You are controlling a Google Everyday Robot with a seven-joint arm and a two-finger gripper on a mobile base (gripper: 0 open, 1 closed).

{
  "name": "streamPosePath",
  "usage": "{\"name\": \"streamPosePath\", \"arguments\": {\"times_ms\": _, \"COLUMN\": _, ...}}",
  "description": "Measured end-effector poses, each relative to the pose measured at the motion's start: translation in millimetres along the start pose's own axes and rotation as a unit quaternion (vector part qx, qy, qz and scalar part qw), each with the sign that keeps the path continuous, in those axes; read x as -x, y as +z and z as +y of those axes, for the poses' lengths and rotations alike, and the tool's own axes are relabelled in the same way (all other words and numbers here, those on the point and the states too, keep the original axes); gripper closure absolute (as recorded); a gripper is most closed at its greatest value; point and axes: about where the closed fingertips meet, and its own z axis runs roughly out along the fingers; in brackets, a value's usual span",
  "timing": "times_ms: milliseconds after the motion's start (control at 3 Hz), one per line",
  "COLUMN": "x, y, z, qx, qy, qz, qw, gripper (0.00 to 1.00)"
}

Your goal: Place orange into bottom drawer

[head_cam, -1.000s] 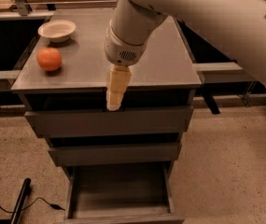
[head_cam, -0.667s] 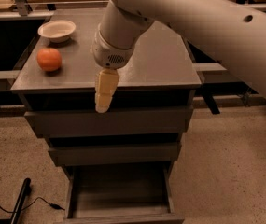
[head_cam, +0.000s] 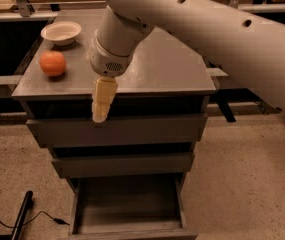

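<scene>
The orange (head_cam: 52, 63) sits on the left part of the cabinet top, just in front of a cream bowl (head_cam: 61, 32). The gripper (head_cam: 101, 110) hangs from the white arm over the cabinet's front edge, to the right of the orange and apart from it. Its cream fingers (head_cam: 103, 98) point down and are wide open, holding nothing. The bottom drawer (head_cam: 128, 207) is pulled open at the foot of the cabinet, with a bare grey floor and nothing inside.
The grey cabinet top (head_cam: 162, 64) extends to the right behind the arm. Two upper drawers (head_cam: 122, 131) are closed. A black pole and cable (head_cam: 22, 219) lie on the speckled floor at lower left. Dark shelving stands behind.
The gripper has moved left along the cabinet's front edge, closer to the orange. The orange, bowl and drawer have not moved.
</scene>
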Motion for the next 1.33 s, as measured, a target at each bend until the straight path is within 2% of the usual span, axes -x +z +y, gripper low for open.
{"name": "streamPosePath", "arguments": {"times_ms": 333, "x": -31, "y": 74, "z": -26, "qx": -0.013, "qy": 0.006, "qz": 0.004, "qw": 0.9999, "gripper": 0.00}}
{"name": "streamPosePath", "arguments": {"times_ms": 667, "x": -26, "y": 75, "z": -34, "qx": -0.027, "qy": 0.008, "qz": -0.008, "qw": 0.9996, "gripper": 0.00}}
{"name": "streamPosePath", "arguments": {"times_ms": 1333, "x": -23, "y": 70, "z": -40, "qx": -0.034, "qy": 0.003, "qz": -0.005, "qw": 0.9994, "gripper": 0.00}}
